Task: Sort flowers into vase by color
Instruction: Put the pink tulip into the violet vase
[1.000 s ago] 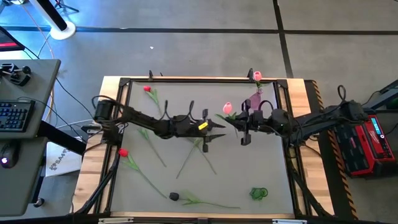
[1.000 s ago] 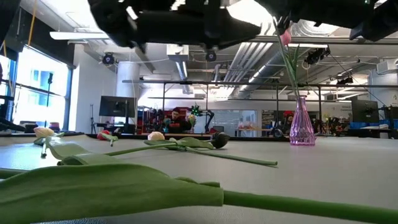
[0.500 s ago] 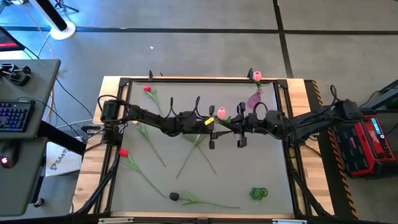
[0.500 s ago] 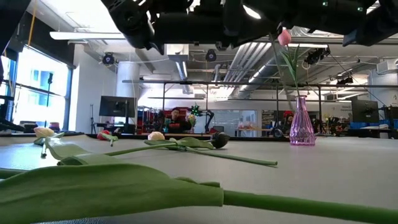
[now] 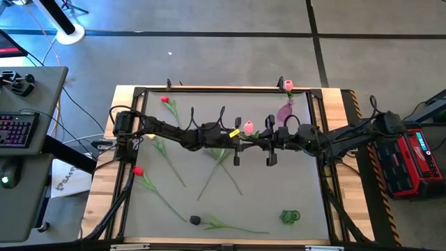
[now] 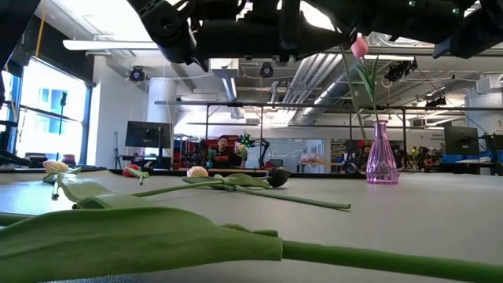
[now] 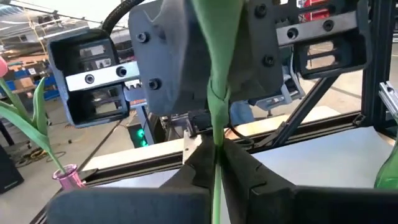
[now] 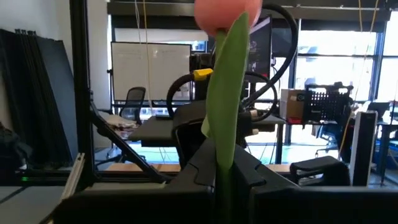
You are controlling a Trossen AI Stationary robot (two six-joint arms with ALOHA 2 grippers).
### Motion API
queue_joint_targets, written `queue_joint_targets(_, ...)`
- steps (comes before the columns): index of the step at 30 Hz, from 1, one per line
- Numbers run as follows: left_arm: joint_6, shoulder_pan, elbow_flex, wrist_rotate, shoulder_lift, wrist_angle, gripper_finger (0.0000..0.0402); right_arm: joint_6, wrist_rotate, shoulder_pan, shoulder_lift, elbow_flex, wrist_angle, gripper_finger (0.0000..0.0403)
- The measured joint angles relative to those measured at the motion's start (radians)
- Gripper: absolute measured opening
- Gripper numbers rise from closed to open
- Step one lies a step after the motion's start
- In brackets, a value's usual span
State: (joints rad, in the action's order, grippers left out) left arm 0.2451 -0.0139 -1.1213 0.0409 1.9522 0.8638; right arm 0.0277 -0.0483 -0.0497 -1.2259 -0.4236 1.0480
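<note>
1. Two grippers meet above mid-table; left gripper and right gripper are both clamped on one pink tulip.
2. Pink tulip is held off the table, stem between both finger pairs.
3. Purple vase near the far edge holds another pink tulip.
4. Red tulips and a black tulip lie on the mat.

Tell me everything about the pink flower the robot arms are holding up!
The pink tulip looks artificial, with a small pink head, a thin green stem and a long leaf. It is held above the middle of the table. Both grippers pinch its stem: the right gripper is shut on it, upright, and the left gripper is shut on it from the other side.
</note>
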Motion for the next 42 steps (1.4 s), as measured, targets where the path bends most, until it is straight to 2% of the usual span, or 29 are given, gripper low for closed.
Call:
queue_joint_targets(5, -0.009, -0.004, 0.0, -0.001, -0.008, -0.087, 0.0003, -0.028, -0.005, 0.0, 0.043, 0.0, -0.093, 0.0038)
queue_joint_targets(10, -0.034, -0.024, 0.0, 0.0, -0.056, -0.253, 0.0001, -0.055, -0.058, 0.0, 0.172, 0.0, -0.357, 0.0112)
queue_joint_targets(15, -0.061, -0.043, 0.0, 0.026, -0.076, -0.287, 0.0001, -0.127, -0.065, 0.0, 0.257, 0.0, -0.539, 0.0183)
queue_joint_targets(19, -0.099, -0.053, 0.0, 0.087, -0.076, -0.285, 0.0001, -0.151, -0.063, 0.0, 0.255, 0.0, -0.558, 0.0203)
queue_joint_targets(23, -0.106, -0.059, 0.0, 0.106, -0.076, -0.286, 0.0, -0.151, -0.059, 0.015, 0.222, 0.0, -0.56, 0.0189)
queue_joint_targets(29, -0.105, -0.059, 0.0, 0.107, -0.076, -0.286, 0.0, -0.149, -0.047, 0.037, 0.174, -0.053, -0.603, 0.0135)
queue_joint_targets(32, -0.105, -0.06, 0.0, 0.106, -0.076, -0.291, 0.0, -0.15, -0.045, 0.037, 0.172, -0.095, -0.686, 0.0099)
queue_joint_targets(37, -0.114, -0.061, 0.0, 0.104, -0.076, -0.313, 0.0, -0.162, -0.046, 0.037, 0.172, -0.142, -0.806, 0.0013)
queue_joint_targets(42, -0.126, -0.063, 0.0, 0.074, -0.078, -0.342, 0.0016, -0.23, -0.122, 0.036, 0.186, -0.176, -0.905, 0.0005)
